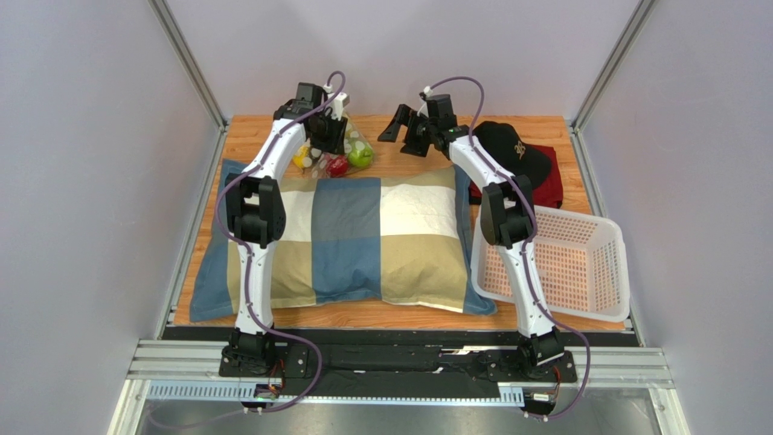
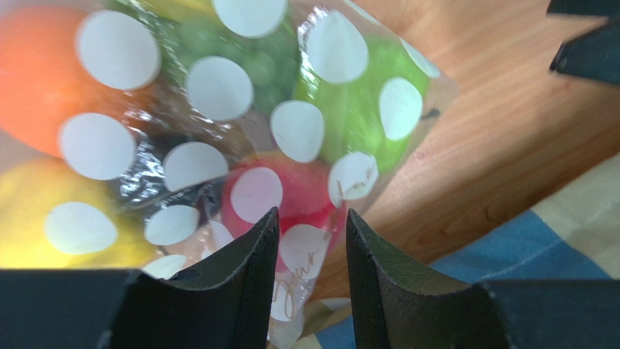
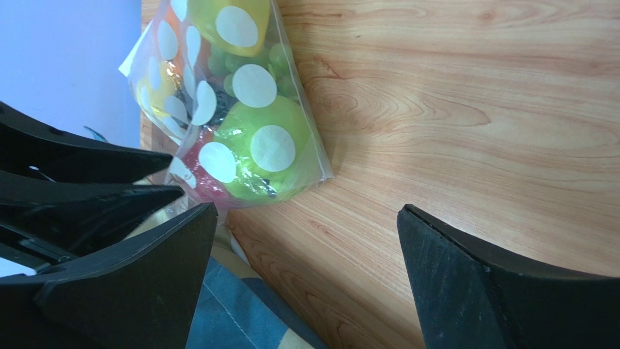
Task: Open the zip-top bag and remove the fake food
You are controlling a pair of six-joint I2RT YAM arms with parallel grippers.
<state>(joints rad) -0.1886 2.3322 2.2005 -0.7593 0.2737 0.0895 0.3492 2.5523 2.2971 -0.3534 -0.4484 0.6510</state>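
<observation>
While right fingers (image 3: 495,291) gape, left fingers (image 2: 240,291) seemingly straddle the zip-top bag (image 2: 218,87) unclamped.

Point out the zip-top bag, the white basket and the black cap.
zip-top bag (image 3: 244,116): right wrist view, on its dotted clear side.
white basket (image 1: 572,258): top view, on its bare mesh floor.
black cap (image 1: 513,149): top view, on its crown.
</observation>
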